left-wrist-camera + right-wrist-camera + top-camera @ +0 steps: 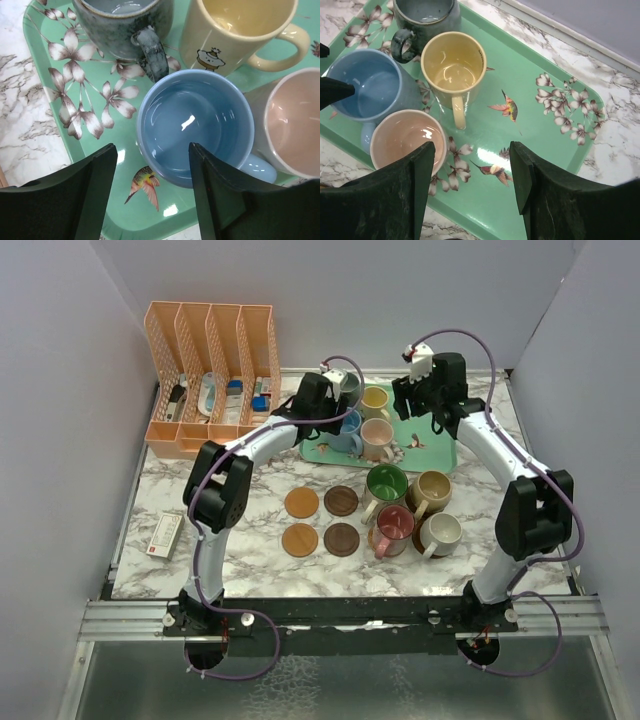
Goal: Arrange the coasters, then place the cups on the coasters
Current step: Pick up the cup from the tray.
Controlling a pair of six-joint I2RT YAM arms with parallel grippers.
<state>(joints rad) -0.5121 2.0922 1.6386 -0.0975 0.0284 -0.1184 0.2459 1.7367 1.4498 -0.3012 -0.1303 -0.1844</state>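
Counting cups [386, 483] x8, bare coasters [301, 503] x4, tray [435, 452] x1

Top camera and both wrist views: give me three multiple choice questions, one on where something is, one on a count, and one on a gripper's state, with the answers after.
1. Where does the blue mug stand?
A. on the tray, next to the pink mug
B. on a coaster
C. on bare marble

2. How many coasters have no mug on them?
A. two
B. four
C. six

3. How is the right gripper?
A. shut on a mug
B. open, with nothing between its fingers
C. out of view

Answers:
1 A: both wrist views show it on the green floral tray with the pink mug alongside.
2 B: the top view shows two orange and two brown discs lying bare.
3 B: its own wrist view shows only tray surface between the spread fingers.
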